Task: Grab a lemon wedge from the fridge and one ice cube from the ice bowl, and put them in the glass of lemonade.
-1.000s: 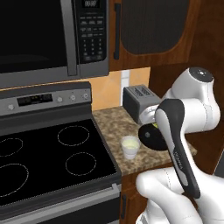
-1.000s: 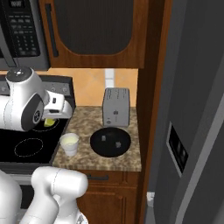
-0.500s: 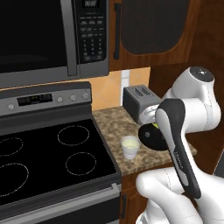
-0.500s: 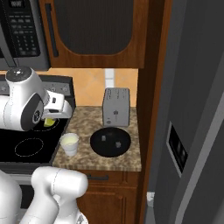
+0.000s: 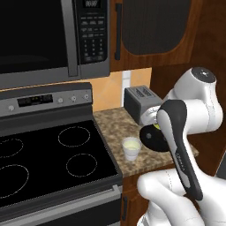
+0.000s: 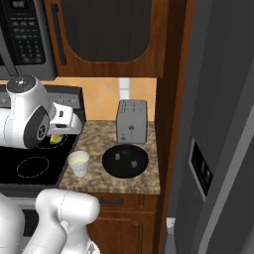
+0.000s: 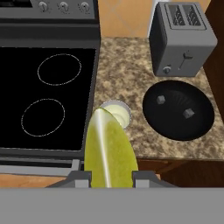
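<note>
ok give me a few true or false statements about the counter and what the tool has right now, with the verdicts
1. The tool holds the lemon wedge. True.
2. The glass of lemonade sits on the stove. False: it stands on the granite counter, beside the stove.
3. The black ice bowl holds two ice cubes. True.
4. The toaster lies on its side. False: it stands upright behind the bowl.
5. The wedge is already in the glass. False: it is clamped in the tool above the glass.
</note>
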Controlling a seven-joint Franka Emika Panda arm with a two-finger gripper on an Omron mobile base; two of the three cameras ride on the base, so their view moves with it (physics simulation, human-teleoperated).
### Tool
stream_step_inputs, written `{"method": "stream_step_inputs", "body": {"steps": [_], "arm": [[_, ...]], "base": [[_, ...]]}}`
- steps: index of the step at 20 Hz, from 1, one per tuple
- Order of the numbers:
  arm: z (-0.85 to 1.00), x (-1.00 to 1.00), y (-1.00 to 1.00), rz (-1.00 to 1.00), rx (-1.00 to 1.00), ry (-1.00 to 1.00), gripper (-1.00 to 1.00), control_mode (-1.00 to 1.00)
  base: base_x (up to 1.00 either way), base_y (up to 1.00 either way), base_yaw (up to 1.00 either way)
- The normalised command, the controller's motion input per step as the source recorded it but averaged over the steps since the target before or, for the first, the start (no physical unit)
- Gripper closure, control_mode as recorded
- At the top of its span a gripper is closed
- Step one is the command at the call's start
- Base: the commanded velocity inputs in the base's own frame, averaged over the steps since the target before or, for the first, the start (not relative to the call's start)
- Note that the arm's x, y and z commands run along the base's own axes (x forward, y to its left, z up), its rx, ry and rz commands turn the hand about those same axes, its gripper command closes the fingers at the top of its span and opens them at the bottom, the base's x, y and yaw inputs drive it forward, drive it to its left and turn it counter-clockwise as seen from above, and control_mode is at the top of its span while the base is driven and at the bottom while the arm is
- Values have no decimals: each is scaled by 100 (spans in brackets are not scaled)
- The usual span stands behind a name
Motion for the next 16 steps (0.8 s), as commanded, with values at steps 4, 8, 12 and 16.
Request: {"method": "stream_step_inputs", "body": {"steps": [4,8,12,16], "arm": [[-11,0,0,0,0,0,100,-100],[-40,2,0,0,0,4,100,-100],[-23,22,0,0,-1,1,100,-100],[-33,45,0,0,-3,0,100,-100]], "base": [[0,0,0],[0,0,0],[0,0,0],[0,0,0]]}}
